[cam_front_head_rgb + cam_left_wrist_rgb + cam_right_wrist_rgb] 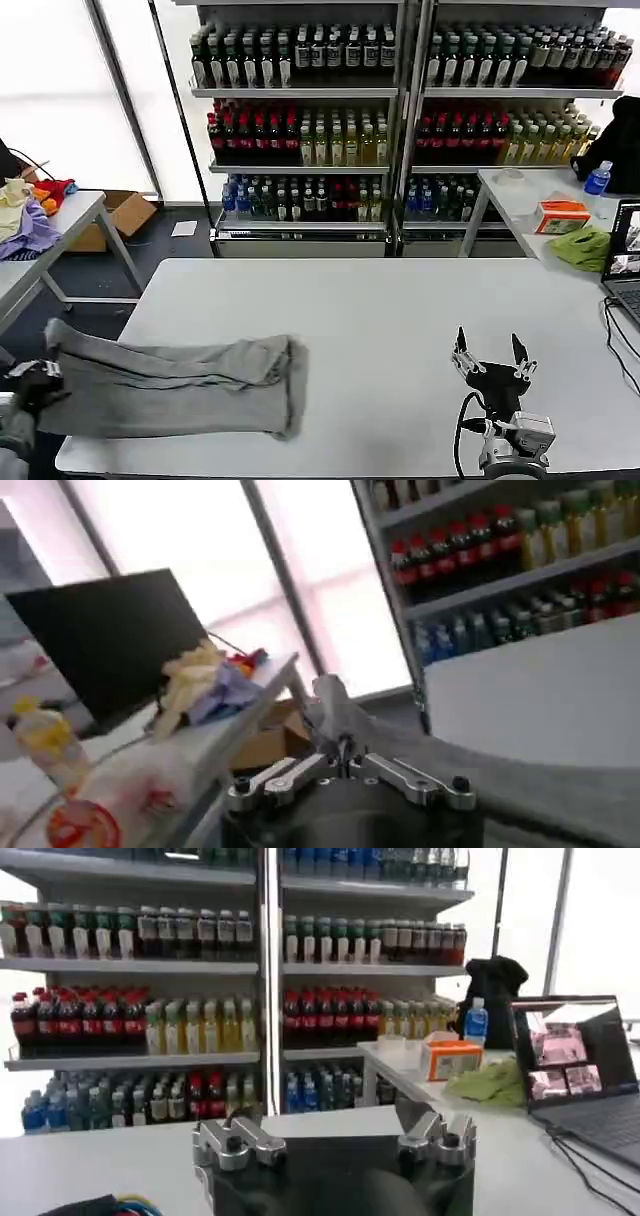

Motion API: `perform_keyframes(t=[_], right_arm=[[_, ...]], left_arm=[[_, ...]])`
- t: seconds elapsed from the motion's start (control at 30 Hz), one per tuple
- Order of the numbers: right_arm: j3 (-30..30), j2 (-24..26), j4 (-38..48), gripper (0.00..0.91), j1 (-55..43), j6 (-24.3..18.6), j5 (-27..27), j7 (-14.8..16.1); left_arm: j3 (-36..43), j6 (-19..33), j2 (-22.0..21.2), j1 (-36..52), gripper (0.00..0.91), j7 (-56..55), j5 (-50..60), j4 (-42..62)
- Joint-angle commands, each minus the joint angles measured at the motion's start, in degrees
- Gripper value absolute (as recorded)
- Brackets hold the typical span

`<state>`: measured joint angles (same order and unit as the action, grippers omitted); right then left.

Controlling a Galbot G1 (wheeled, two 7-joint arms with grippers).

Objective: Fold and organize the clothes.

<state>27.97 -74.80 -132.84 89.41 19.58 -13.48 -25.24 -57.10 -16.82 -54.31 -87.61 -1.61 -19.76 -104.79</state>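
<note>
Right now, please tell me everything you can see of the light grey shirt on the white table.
The light grey shirt looks like soft, thin fabric, folded into a long, creased band. It lies partly on the near left part of the white table, its left end held up past the table's edge. There the left gripper is shut on that end. Print and neck are hidden. The open right gripper stands well apart.

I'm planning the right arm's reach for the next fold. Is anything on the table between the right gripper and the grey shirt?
Nothing visible. The right gripper, open, hovers over bare white table, and the stretch to the folded grey shirt holds no objects. The left gripper is already at the shirt's far end.
</note>
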Motion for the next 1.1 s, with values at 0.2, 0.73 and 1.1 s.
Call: perform_keyframes(t=[0.2, 0.73, 1.1], right_arm=[[2.1, -0.4, -1.2, 0.907, 1.5, -0.2, -0.1, -0.2], [2.5, -4.4, -0.6, 0.907, 5.1, -1.7, 1.7, -0.6], [2.4, -6.4, -1.7, 0.907, 8.0, -2.5, 4.4, -0.6]], left_arm=[[13.7, -2.6, -6.5, 0.5, 0.0, -2.7, 1.5, -10.0], [39.3, -6.8, -18.3, 4.5, 0.0, -7.9, 6.4, -15.3], [45.7, -8.8, -18.7, 10.2, 0.0, -8.0, 6.6, -14.1]])
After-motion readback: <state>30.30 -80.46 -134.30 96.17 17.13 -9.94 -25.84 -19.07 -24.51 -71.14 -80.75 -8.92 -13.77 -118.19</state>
